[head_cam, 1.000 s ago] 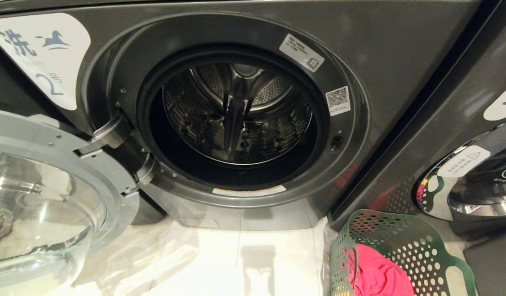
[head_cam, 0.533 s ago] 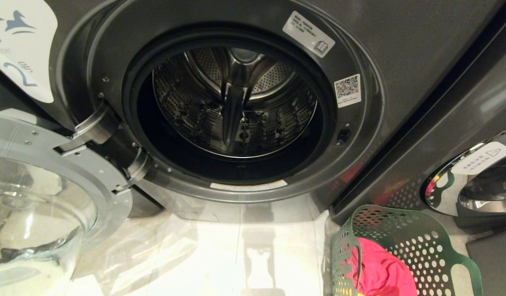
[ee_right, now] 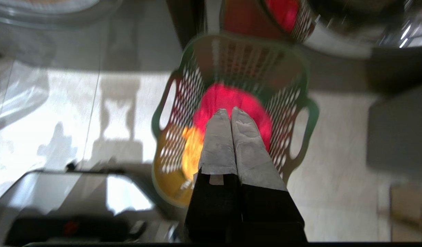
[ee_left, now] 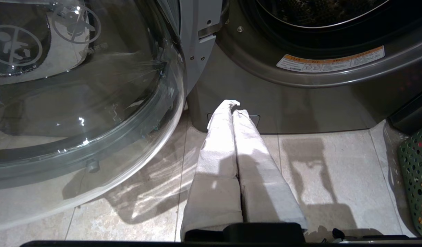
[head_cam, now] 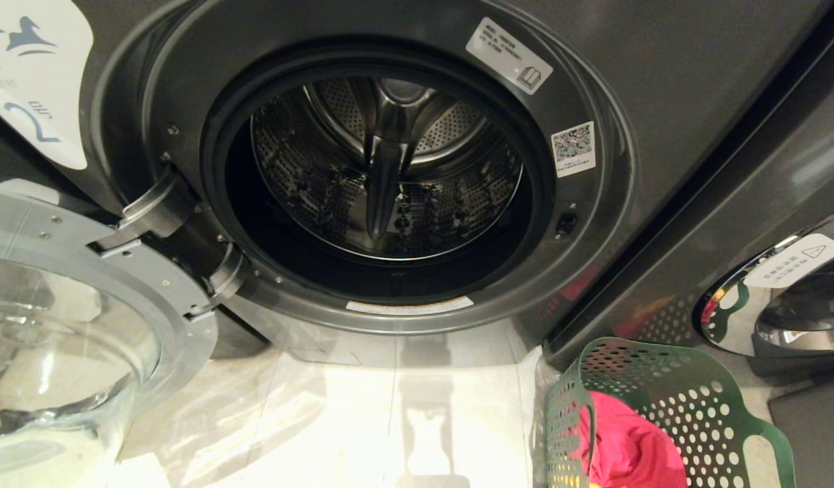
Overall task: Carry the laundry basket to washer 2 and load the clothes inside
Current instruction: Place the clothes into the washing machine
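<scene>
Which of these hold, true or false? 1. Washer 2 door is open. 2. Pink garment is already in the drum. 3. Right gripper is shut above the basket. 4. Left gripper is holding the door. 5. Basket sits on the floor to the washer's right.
1. True. The door of washer 2 is swung open to the left.
2. False. The drum shows only bare metal; the pink garment lies in the basket.
3. True. The right gripper is shut and hangs over the basket, holding nothing.
4. False. The left gripper is shut on nothing, above the floor, apart from the door.
5. True.
</scene>
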